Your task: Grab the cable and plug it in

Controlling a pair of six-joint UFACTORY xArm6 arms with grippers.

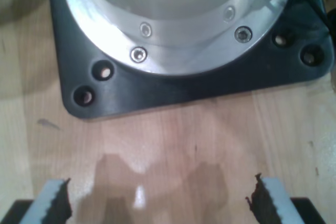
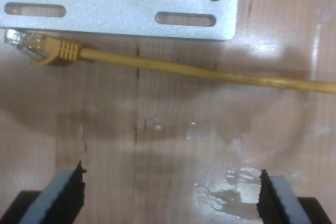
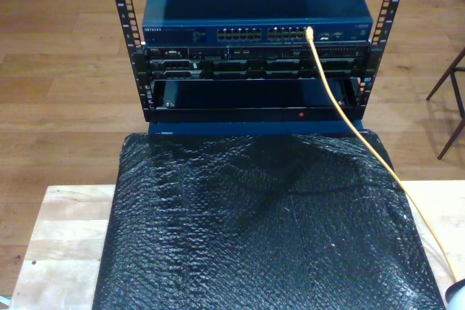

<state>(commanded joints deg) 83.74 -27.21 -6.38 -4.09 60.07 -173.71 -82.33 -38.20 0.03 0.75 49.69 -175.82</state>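
Observation:
The yellow-orange cable (image 2: 210,72) lies flat on the wooden tabletop beyond my second gripper (image 2: 170,195). Its clear plug (image 2: 18,41) and ribbed yellow boot (image 2: 60,51) rest against the edge of a silver slotted plate (image 2: 131,3). My second gripper is open with nothing between its fingers and stands apart from the cable. In the exterior view the cable (image 3: 349,117) runs from a port on the blue switch (image 3: 254,5) down to the exterior view's lower right. My first gripper (image 1: 160,203) is open over bare wood, facing a black base plate (image 1: 173,90).
A silver round flange (image 1: 178,30) is bolted onto the black base. The switch sits in a black rack (image 3: 254,78) with more units below it. Black bubbled sheeting (image 3: 261,223) covers the surface in front, with a wooden table edge (image 3: 65,245) at the exterior view's left.

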